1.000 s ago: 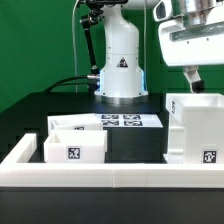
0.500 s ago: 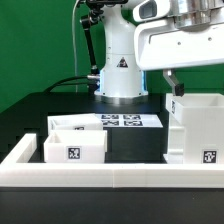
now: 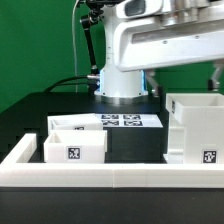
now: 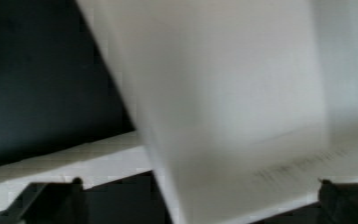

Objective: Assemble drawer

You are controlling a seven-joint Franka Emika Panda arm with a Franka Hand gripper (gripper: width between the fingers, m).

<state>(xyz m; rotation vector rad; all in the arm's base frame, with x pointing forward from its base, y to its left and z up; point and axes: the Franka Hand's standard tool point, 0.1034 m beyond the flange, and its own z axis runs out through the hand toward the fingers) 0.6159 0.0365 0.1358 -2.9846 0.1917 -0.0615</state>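
The white box housing [image 3: 195, 125] stands open-topped at the exterior view's right, with a tag low on its front. Two small white trays [image 3: 74, 141] sit one behind the other at the exterior view's left, the front one tagged. My gripper [image 3: 183, 80] hangs just above the housing with its fingers spread wide, open and empty. In the wrist view a blurred white panel of the housing [image 4: 229, 100] fills the middle and right of the picture. It lies between my two dark fingertips [image 4: 59, 196], and the gripper [image 4: 202, 200] touches nothing.
The marker board [image 3: 121, 121] lies flat between the trays and the housing, in front of the arm's white base [image 3: 121, 70]. A long low white border wall [image 3: 110, 176] runs along the near side and turns back at the exterior view's left.
My hand has swung toward the exterior view's left and now fills the top right of that view. Its fingers are still above the housing. The parts have not moved.
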